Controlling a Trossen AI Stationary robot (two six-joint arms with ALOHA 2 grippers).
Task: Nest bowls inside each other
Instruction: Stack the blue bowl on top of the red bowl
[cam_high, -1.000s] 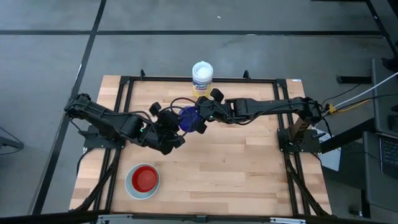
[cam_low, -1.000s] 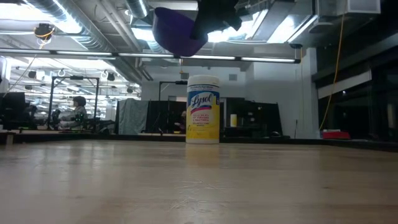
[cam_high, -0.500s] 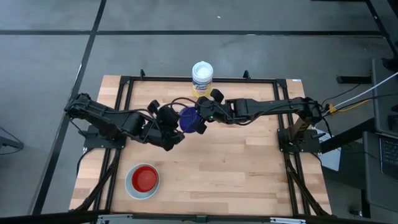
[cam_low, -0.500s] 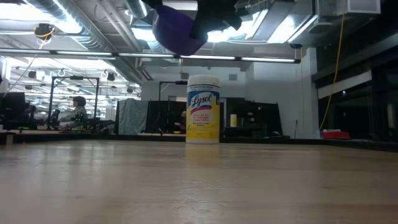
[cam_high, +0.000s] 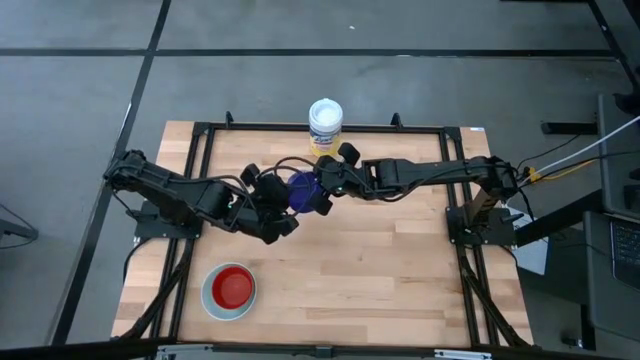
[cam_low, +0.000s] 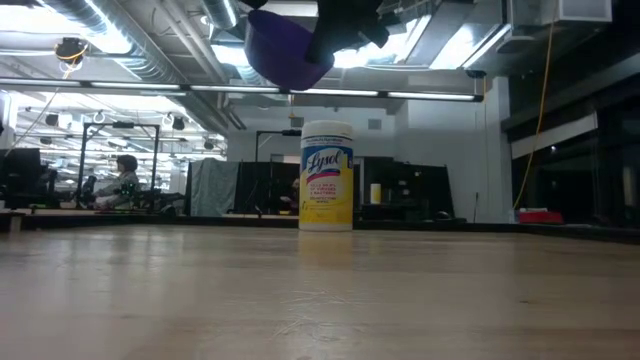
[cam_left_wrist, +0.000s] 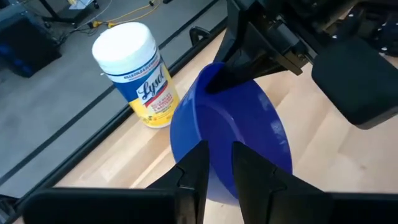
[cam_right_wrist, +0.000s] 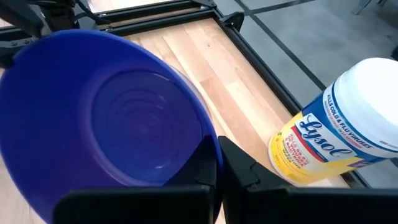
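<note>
A dark blue bowl hangs high above the middle of the table, between my two grippers. My left gripper reaches it from the table's left and is part open around its near rim. My right gripper comes from the right and is shut on the opposite rim. In the low view the dark blue bowl shows from below, at the top of the picture. A red bowl sits inside a white bowl, which rests on its base near the table's front left. My left gripper has the bowl's rim between its two fingers, one finger on each side of the wall, and blue fills the gap. It slants down from the table's left. The bowl is clear of the table and tilted. My right gripper pinches the rim on the bowl's far side between its two shut fingers. It slants down from the table's right. The bowl's hollow side faces this wrist, and the bowl hangs tilted, clear of the table.
A white canister with a yellow label stands upright at the table's far edge, just behind the bowl. A black frame runs around the tabletop. Bare wood lies at the front right.
</note>
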